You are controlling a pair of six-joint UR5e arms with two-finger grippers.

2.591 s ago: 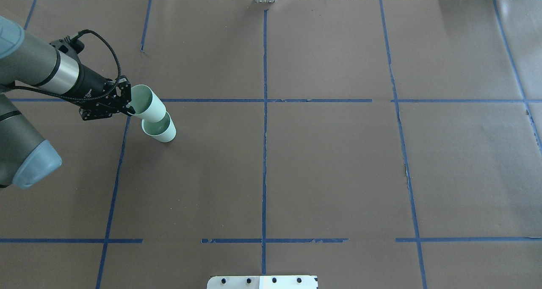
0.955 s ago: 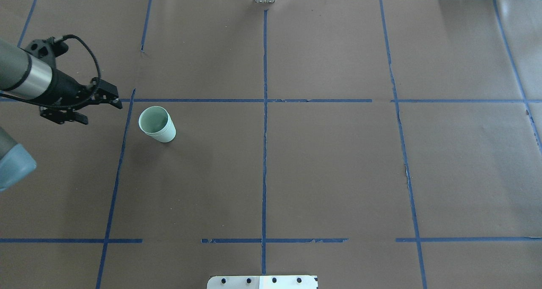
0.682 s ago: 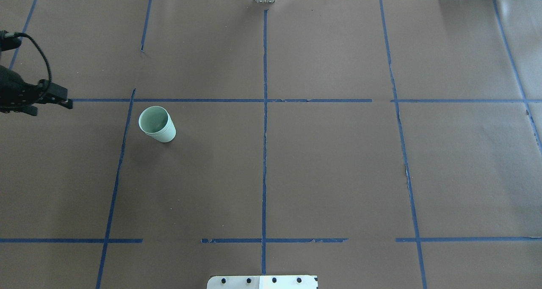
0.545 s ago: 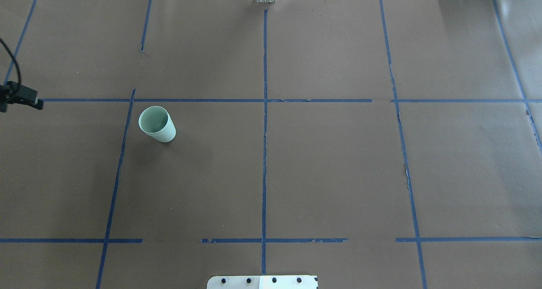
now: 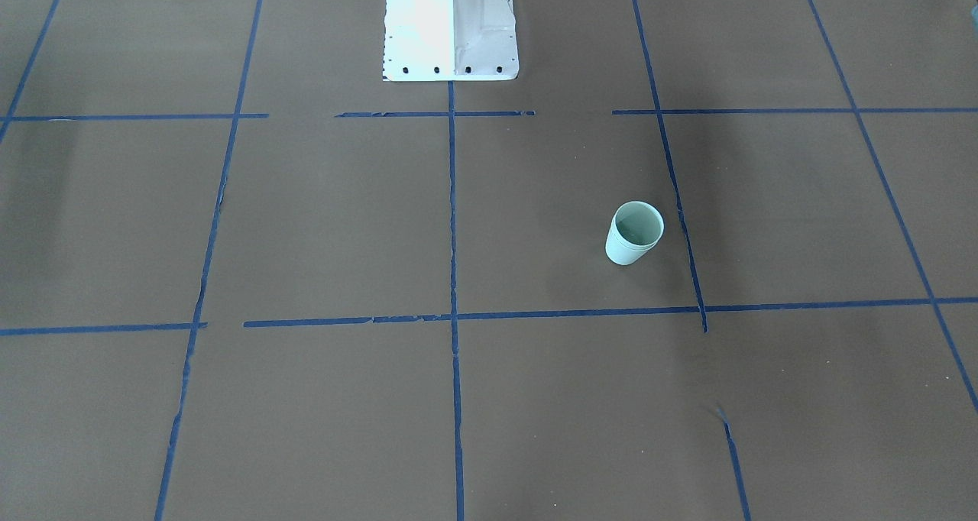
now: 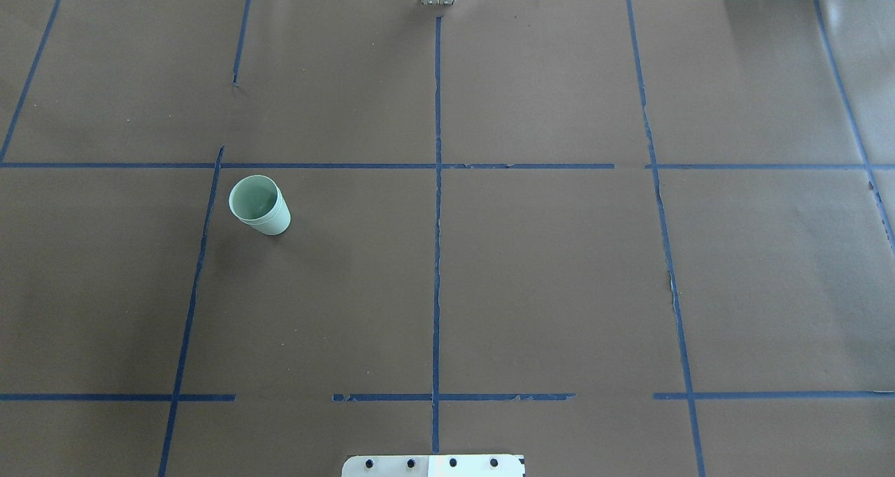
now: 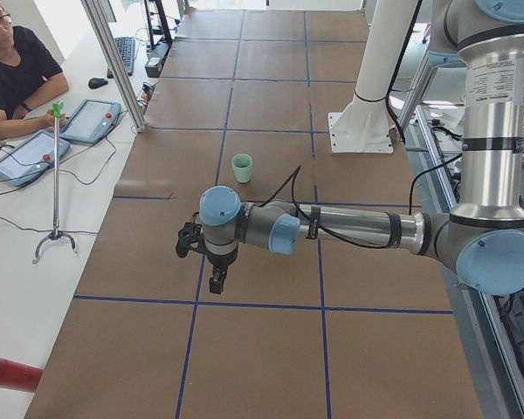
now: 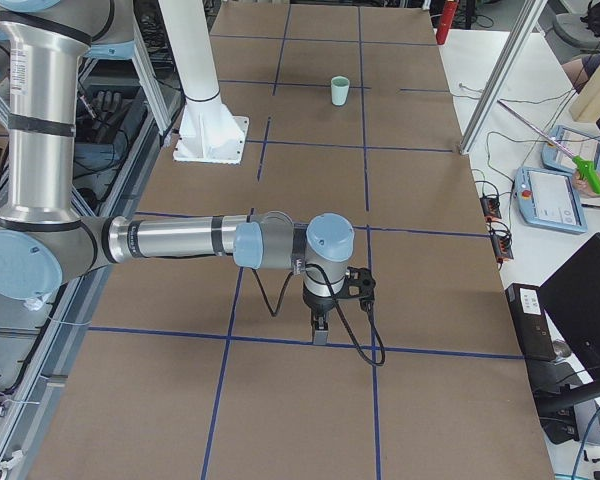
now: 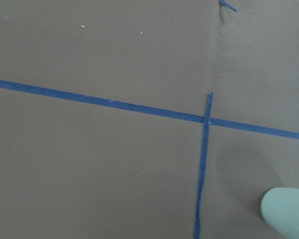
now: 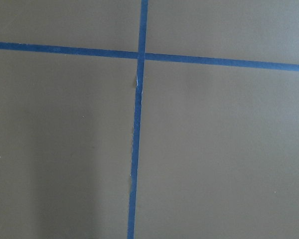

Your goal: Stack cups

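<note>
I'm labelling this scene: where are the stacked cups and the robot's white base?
stacked cups (image 6: 259, 205), overhead view, inside of the upper cup.
white base (image 5: 451, 40), front-facing view, middle of its foot.

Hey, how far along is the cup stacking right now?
It looks done: the cups sit nested, one inside the other, upright on the table, with two rims showing. Nothing is in hand: the left end effector and right end effector are both well away from the stack, and whether they are open or shut can't be told. Nothing seems left to stack.
</note>
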